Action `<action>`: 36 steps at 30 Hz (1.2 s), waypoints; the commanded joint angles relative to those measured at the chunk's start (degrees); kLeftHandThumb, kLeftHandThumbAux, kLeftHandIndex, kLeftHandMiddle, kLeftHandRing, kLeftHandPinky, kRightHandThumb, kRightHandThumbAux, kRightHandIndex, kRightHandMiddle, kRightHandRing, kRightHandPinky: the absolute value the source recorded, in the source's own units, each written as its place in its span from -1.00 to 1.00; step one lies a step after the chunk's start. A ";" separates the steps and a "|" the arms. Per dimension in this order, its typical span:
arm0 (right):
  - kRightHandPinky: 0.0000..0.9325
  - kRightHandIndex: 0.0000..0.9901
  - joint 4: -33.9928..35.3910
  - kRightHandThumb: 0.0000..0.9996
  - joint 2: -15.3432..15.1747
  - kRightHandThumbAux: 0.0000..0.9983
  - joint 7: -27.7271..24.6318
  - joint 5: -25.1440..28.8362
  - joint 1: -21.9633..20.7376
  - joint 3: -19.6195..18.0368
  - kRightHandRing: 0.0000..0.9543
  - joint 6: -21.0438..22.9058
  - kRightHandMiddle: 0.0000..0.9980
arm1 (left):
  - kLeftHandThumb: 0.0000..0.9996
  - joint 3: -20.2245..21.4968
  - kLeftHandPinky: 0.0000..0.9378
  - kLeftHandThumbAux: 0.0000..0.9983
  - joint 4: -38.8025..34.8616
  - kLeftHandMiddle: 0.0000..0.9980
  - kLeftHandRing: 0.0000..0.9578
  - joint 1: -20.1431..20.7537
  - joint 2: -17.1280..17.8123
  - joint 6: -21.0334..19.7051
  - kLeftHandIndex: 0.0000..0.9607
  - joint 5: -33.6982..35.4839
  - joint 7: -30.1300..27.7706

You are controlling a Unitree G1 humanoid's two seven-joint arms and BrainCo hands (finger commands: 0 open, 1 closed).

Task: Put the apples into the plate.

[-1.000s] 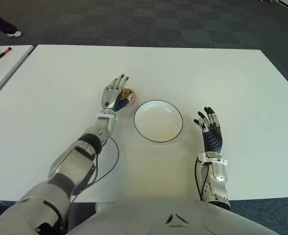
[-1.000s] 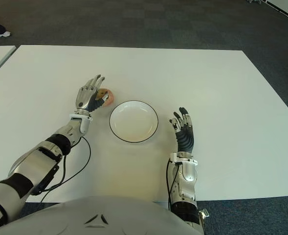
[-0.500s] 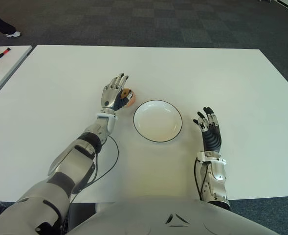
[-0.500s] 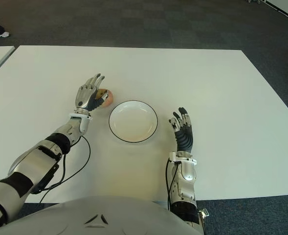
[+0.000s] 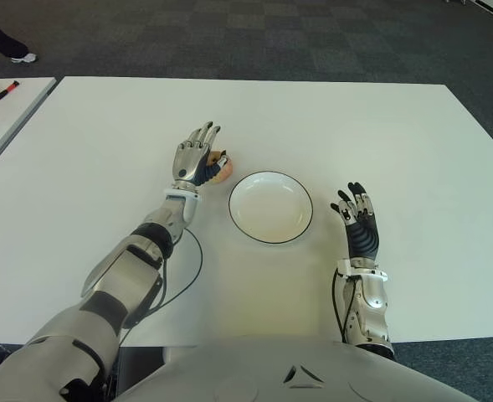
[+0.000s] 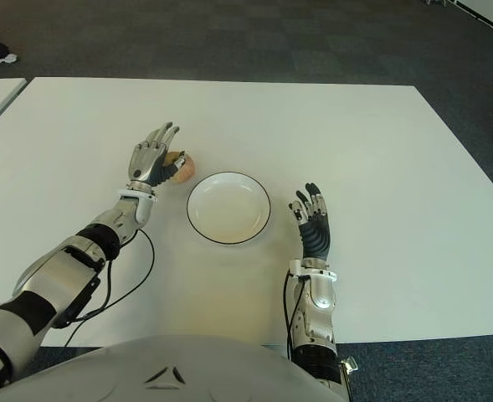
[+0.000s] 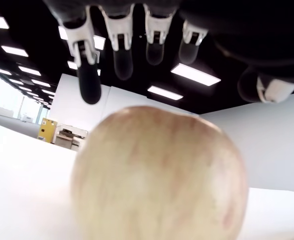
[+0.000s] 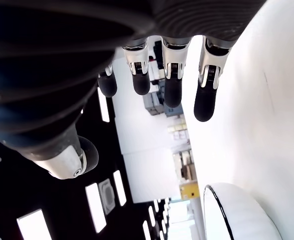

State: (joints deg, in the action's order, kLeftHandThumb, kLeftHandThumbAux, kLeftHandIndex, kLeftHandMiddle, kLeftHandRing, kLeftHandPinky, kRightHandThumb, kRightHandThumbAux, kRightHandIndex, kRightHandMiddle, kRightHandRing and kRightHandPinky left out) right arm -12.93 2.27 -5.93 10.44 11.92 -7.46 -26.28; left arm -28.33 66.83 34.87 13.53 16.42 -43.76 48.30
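One yellow-red apple point(image 5: 223, 170) sits on the white table point(image 5: 355, 126), just left of the white black-rimmed plate point(image 5: 233, 206), which holds nothing. My left hand point(image 5: 197, 153) stands right against the apple's left side, fingers spread. In the left wrist view the apple point(image 7: 159, 175) fills the frame and the fingertips point(image 7: 122, 55) hang above it without closing on it. My right hand point(image 5: 356, 219) shows to the right of the plate, fingers spread and holding nothing; the plate's rim point(image 8: 221, 220) appears in the right wrist view.
A black cable point(image 5: 199, 261) loops on the table beside my left forearm. A second white table point(image 5: 7, 109) with small items stands at the far left. A person's shoe point(image 5: 22, 58) shows on the dark carpet beyond.
My left hand has stayed almost still beside the apple. The apple, plate and right hand have not moved.
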 commanded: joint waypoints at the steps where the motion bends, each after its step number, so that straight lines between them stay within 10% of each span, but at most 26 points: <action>1: -0.46 -0.84 0.27 -0.11 0.39 0.22 -0.16 0.10 0.48 0.35 -0.76 1.07 -0.87 | 0.12 -0.82 -0.30 -0.54 1.66 -1.00 -0.72 1.07 0.51 0.91 -1.00 0.25 -3.75; 36: -0.45 -0.86 4.03 -0.14 0.63 0.24 0.26 -0.33 4.00 1.86 -0.76 1.46 -0.87 | -0.02 -6.37 -0.32 -0.47 7.33 -0.97 -0.73 4.46 -0.23 -3.47 -0.96 -1.47 -19.91</action>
State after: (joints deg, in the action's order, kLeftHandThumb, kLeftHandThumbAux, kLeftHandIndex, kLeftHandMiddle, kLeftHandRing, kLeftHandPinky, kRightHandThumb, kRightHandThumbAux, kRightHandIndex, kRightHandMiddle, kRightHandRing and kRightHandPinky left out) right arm -9.30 2.51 -6.01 10.35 15.47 -5.72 -26.02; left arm -32.96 72.68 41.16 13.43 14.77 -43.91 31.64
